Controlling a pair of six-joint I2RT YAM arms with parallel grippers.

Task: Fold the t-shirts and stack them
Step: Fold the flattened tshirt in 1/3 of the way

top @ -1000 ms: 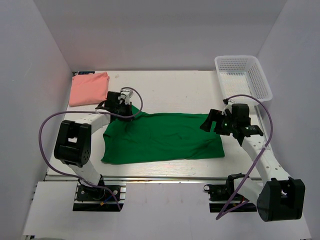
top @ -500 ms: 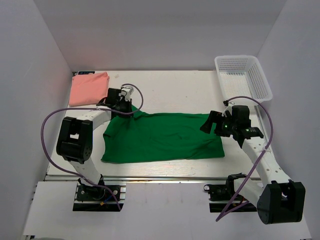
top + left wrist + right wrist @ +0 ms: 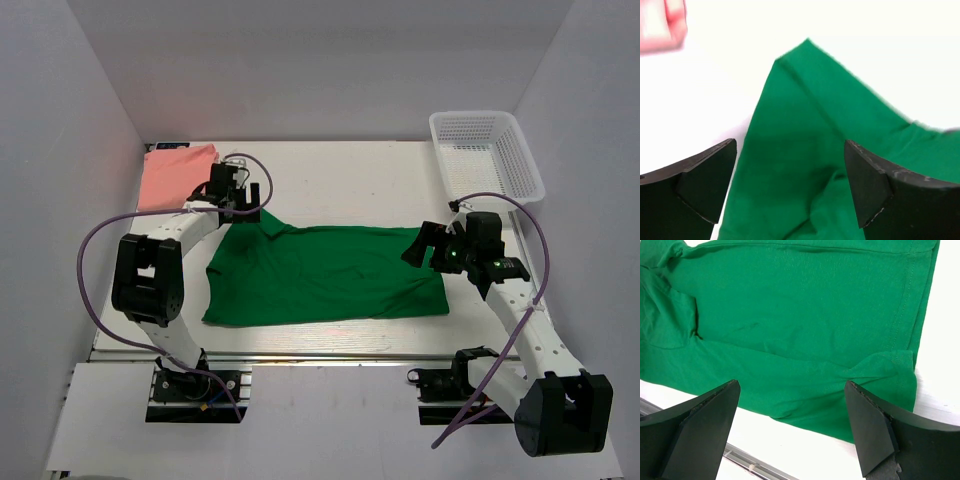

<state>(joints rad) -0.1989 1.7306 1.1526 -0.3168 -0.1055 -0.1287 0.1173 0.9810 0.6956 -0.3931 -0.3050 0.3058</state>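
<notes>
The emerald green t-shirt (image 3: 325,275) lies spread flat across the middle of the table, with a pointed corner (image 3: 800,55) reaching toward the far left. My left gripper (image 3: 243,203) hovers over that corner, open, and the cloth (image 3: 805,150) lies loose between its fingers (image 3: 705,180). The salmon pink t-shirt (image 3: 178,177) lies folded at the far left corner, and its edge shows in the left wrist view (image 3: 660,25). At the green shirt's right edge (image 3: 790,315), my right gripper (image 3: 420,245) hangs wide open and holds nothing (image 3: 792,430).
A white mesh basket (image 3: 530,165) stands at the far right corner. The table's near edge and its metal rail (image 3: 740,462) run just below the shirt's hem. White walls close in on the left, the right and the back.
My left gripper has opened and let go of the green shirt's corner, and has drawn back toward the far left. The right arm has hardly moved.
</notes>
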